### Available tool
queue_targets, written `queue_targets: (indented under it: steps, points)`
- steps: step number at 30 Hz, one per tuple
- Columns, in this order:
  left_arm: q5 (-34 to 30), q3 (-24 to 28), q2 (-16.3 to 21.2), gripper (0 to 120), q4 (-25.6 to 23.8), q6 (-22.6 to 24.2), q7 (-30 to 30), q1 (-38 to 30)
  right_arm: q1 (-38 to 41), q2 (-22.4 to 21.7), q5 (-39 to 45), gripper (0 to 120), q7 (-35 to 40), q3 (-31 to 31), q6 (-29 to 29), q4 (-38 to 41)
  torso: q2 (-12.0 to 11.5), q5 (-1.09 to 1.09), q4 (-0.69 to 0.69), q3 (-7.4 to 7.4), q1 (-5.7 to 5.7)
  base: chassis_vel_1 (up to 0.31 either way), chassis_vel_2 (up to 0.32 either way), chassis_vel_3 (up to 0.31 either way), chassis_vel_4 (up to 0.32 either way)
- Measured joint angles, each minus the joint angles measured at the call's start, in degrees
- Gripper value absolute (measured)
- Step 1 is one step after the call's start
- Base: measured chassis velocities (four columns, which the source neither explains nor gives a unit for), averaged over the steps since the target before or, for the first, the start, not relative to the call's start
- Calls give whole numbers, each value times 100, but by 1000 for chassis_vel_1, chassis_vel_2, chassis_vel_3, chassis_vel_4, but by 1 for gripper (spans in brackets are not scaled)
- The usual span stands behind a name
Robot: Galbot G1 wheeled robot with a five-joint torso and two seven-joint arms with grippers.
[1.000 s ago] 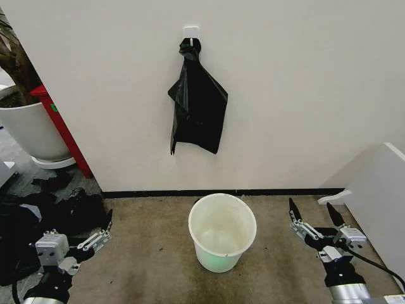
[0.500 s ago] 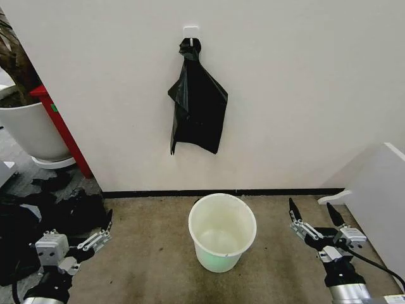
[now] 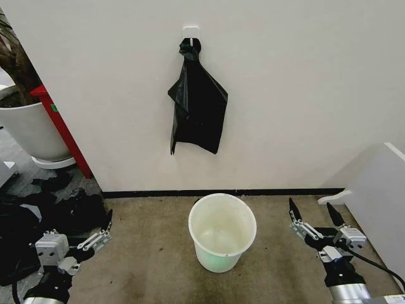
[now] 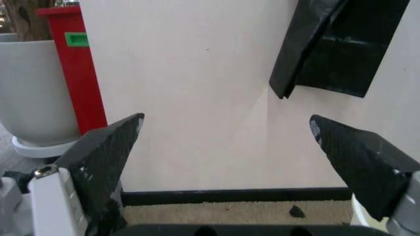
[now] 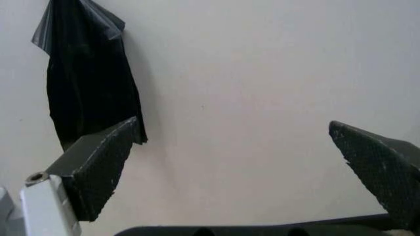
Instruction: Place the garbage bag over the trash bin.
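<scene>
Holding still, you were well away from the garbage bag (image 3: 198,107), knotted on its wall hook above the trash bin (image 3: 222,231); left tool (image 3: 101,231) and right tool (image 3: 312,217) sat low, spread wide, empty.

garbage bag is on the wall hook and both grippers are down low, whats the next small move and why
Probably raise the right gripper toward the garbage bag. The bag hangs from the wall hook, well above the bare trash bin. Both grippers, the left gripper included, are open, low and holding nothing.
</scene>
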Motion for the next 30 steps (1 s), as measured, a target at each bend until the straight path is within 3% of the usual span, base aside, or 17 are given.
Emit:
queue_targets:
  steps: [30]
  points:
    - [0, 0, 0, 100, 0, 0, 0, 0, 0, 0, 0, 100, 0, 0, 0, 0, 0, 0, 0, 0, 0, 0, 0, 0, 0]
